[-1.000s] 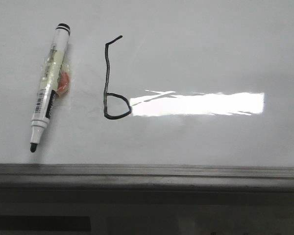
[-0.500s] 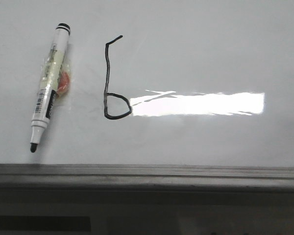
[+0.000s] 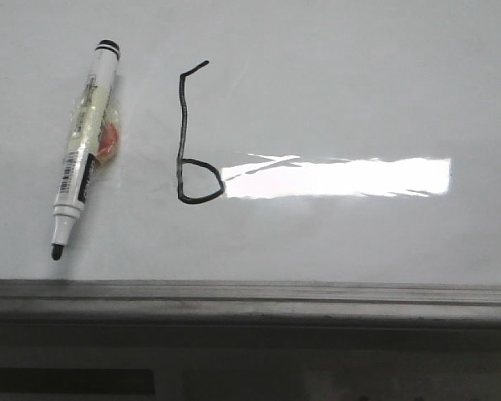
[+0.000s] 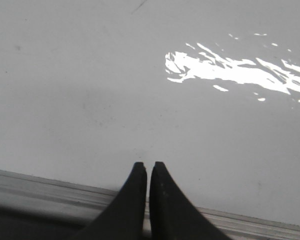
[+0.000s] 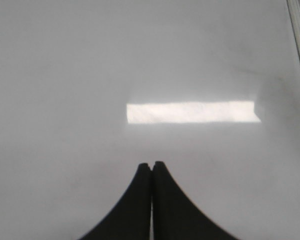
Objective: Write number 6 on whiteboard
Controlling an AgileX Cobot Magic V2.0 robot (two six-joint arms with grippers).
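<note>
At the bottom of the front frame runs the grey frame edge of the whiteboard [image 3: 317,100]. Above it, at left, a white marker pen [image 3: 83,150] lies uncapped, black tip toward the frame. Just right of it, left of centre, stands the number 6 [image 3: 192,138], its loop touching a bright glare strip. The left gripper [image 4: 148,167] and right gripper [image 5: 152,166] are each clenched, holding nothing.

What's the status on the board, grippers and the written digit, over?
Left gripper shut, empty; right gripper shut, empty. Black hand-drawn number 6 complete on glossy white whiteboard. White black-tipped marker pen lying uncapped left of it. Nothing in the way.
</note>
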